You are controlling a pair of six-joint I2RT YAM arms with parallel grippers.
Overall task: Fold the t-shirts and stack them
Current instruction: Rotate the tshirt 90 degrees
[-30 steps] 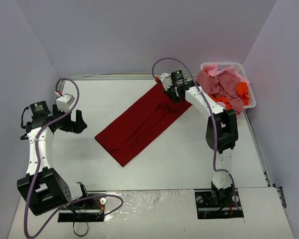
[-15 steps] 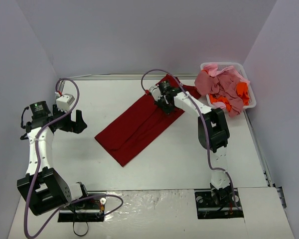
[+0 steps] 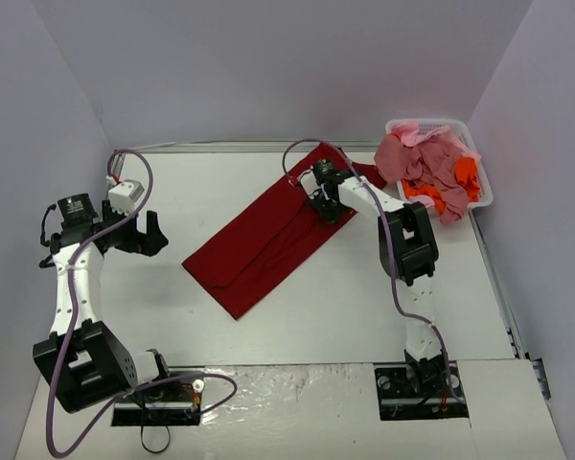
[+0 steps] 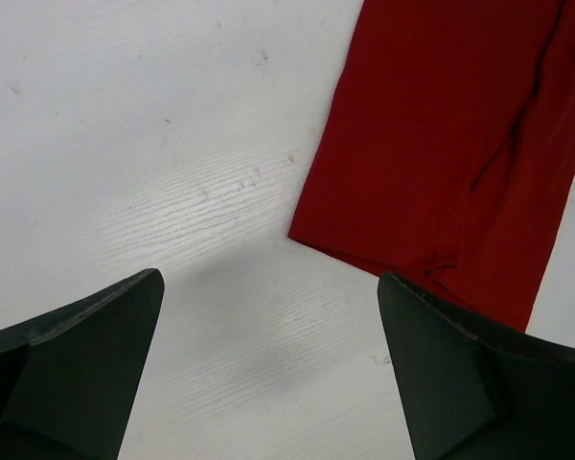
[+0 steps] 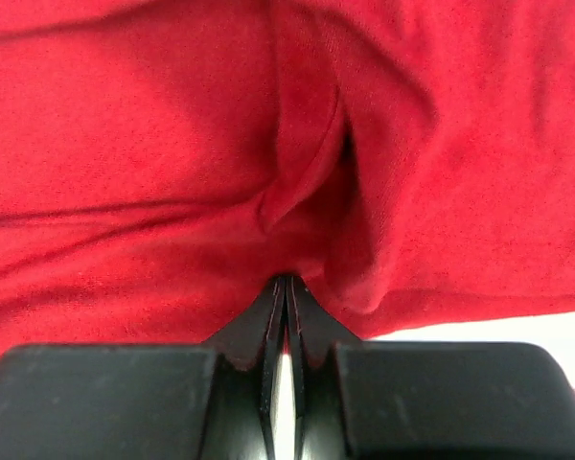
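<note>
my left gripper (image 3: 151,233) hangs wide open over the table (image 3: 345,307) at nine o'clock, holding nothing. the dark red t-shirt (image 3: 268,240) lies as a long diagonal strip at the table's centre, its far end toward one o'clock. the right gripper (image 5: 286,284) is closed there with cloth puckering into its tips, so i judge it pinches a thin fold. risk: that small bite could slip when i pull, or drag the whole strip askew, since nothing pins the near end. count: two grippers, one red shirt on the table, one white basket (image 3: 431,123) at two o'clock. the pink, salmon and orange t-shirts (image 3: 431,163) heaped in it i cannot count apart.
</note>
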